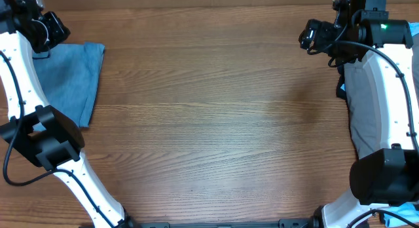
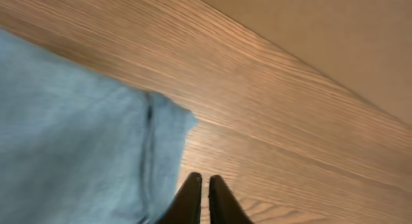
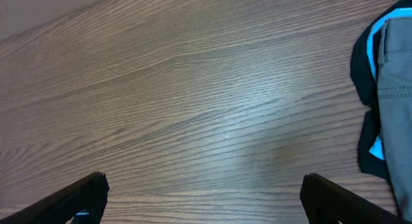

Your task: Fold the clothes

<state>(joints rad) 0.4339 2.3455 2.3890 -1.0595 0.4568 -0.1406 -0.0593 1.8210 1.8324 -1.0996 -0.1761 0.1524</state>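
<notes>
Lying far left (folded): jeans [image 1: 72, 80]; edges straight.

Blue garment [image 1: 72, 77] partly under the left arm [image 1: 16, 67], grey trousers [image 3: 396, 89] cut off at the edge

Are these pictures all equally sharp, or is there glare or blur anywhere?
Overhead: evenly lit and sharp, with a faint sheen on the table. Left wrist: the blue cloth looks soft and blurred, and the left fingers are dark silhouettes. Right wrist: wood grain is crisp; the right fingers show as dark shapes.
</notes>
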